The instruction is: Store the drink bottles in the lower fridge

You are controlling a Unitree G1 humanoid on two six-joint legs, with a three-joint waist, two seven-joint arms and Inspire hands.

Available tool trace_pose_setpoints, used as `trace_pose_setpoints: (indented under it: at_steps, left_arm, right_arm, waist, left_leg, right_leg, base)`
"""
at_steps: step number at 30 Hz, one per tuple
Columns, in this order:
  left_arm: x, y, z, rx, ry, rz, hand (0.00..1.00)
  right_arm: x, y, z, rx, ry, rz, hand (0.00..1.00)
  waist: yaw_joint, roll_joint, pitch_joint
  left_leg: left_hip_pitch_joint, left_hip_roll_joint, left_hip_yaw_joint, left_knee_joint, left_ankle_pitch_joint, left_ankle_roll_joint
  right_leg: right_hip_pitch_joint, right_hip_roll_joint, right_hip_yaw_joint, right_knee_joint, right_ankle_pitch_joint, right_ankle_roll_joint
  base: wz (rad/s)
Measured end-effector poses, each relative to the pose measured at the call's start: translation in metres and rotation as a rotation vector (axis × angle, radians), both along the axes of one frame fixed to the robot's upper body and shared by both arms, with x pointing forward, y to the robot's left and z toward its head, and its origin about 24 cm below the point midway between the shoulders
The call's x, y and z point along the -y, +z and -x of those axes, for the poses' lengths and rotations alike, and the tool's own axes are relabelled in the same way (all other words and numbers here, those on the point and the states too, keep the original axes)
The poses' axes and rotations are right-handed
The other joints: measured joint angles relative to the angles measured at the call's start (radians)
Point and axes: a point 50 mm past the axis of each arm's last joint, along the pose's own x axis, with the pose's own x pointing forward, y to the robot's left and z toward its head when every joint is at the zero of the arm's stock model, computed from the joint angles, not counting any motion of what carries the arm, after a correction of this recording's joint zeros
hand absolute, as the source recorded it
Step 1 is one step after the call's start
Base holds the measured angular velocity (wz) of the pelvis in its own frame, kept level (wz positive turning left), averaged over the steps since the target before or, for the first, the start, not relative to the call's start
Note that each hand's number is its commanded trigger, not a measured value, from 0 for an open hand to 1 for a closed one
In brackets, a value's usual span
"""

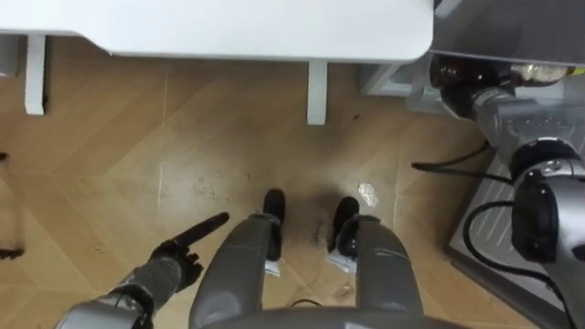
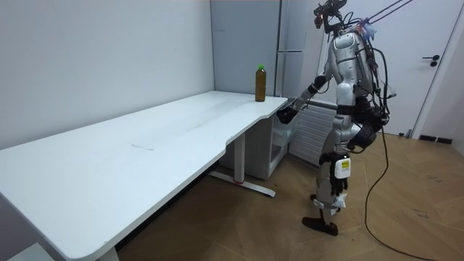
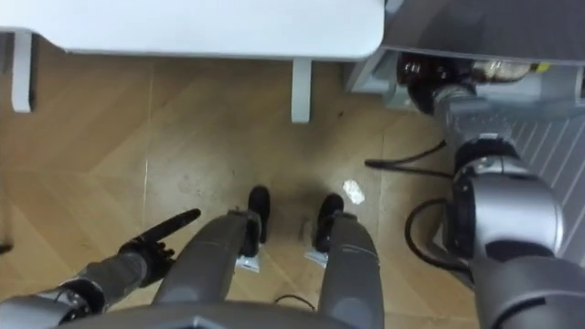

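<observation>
My right hand (image 1: 454, 80) reaches forward and to the right, under the grey edge of the fridge (image 1: 512, 27). Its fingers are curled round a brown drink bottle (image 1: 537, 73) that lies sideways, its pale label pointing right. In the room view this hand (image 2: 287, 114) is held out at the fridge's lower part (image 2: 279, 148), past the desk's end. A second brown bottle with a green cap (image 2: 260, 83) stands upright on the white desk's far corner (image 2: 239, 109). My left hand (image 1: 187, 247) hangs low by my left leg with straight fingers and holds nothing.
The white desk's edge (image 1: 274, 37) lies straight ahead, with its white leg (image 1: 316, 91) on the wooden floor. A grey base with a dark cable (image 1: 484, 228) lies on the floor at my right. A white scrap (image 1: 367, 193) lies near my right foot.
</observation>
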Motion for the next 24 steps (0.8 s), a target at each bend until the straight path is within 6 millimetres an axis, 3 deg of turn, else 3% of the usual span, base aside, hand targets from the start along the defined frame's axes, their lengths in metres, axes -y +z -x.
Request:
trace_pose_setpoints:
  at_steps: [7,13,14,15,16,20,24]
  left_arm:
    - [0.002,0.002,-0.006,0.012,0.004,-0.021,0.00]
    - [0.012,0.011,-0.026,0.089,-0.031,-0.024,0.00]
    - [0.013,0.013,-0.030,0.104,-0.037,-0.026,0.00]
    - [0.014,0.014,-0.032,0.111,-0.037,-0.027,0.00]
    - [0.015,0.015,-0.034,0.122,-0.036,-0.029,0.00]
    - [0.018,0.019,-0.037,0.143,-0.023,-0.044,0.00]
    - [0.018,0.023,-0.038,0.160,-0.011,-0.059,0.00]
  right_arm:
    - [0.014,0.024,-0.010,0.027,-0.056,0.016,1.00]
    - [0.020,0.034,-0.012,0.030,-0.094,0.011,1.00]
    - [0.023,0.037,-0.013,0.033,-0.101,0.009,0.87]
    - [0.024,0.038,-0.013,0.035,-0.104,0.009,0.53]
    - [0.024,0.040,-0.014,0.038,-0.106,0.013,0.00]
    - [0.026,0.045,-0.014,0.032,-0.144,-0.013,0.00]
    - [0.030,0.051,-0.015,0.052,-0.174,-0.013,0.00]
  waist:
    - [0.001,0.000,0.0002]
    - [0.001,0.002,-0.0001]
    - [0.003,0.002,-0.0005]
    - [0.004,0.002,-0.0006]
    - [0.004,0.003,-0.0007]
    - [0.002,0.008,-0.0030]
    - [0.001,0.009,-0.0034]
  left_leg:
    - [-0.106,-0.002,0.004,0.075,-0.010,0.016]
    - [-0.176,-0.003,0.011,0.142,-0.028,0.021]
    - [-0.195,-0.003,0.014,0.160,-0.033,0.022]
    - [-0.204,-0.003,0.015,0.167,-0.035,0.022]
    - [-0.222,-0.001,0.018,0.188,-0.043,0.021]
    - [-0.264,-0.001,0.019,0.254,-0.076,0.018]
    - [-0.278,-0.001,0.016,0.285,-0.086,0.014]
  right_leg:
    - [-0.094,-0.012,-0.004,0.062,-0.012,0.002]
    - [-0.160,-0.021,0.000,0.125,-0.030,0.001]
    - [-0.181,-0.022,0.002,0.143,-0.034,0.000]
    - [-0.191,-0.023,0.005,0.152,-0.036,-0.001]
    - [-0.211,-0.023,0.009,0.171,-0.042,-0.002]
    - [-0.246,-0.032,0.009,0.236,-0.071,-0.011]
    - [-0.257,-0.036,0.007,0.267,-0.086,-0.016]
  base:
    - [0.08]
    - [0.01]
    - [0.00]
    - [-0.04]
    - [-0.06]
    - [-0.01]
    - [0.04]
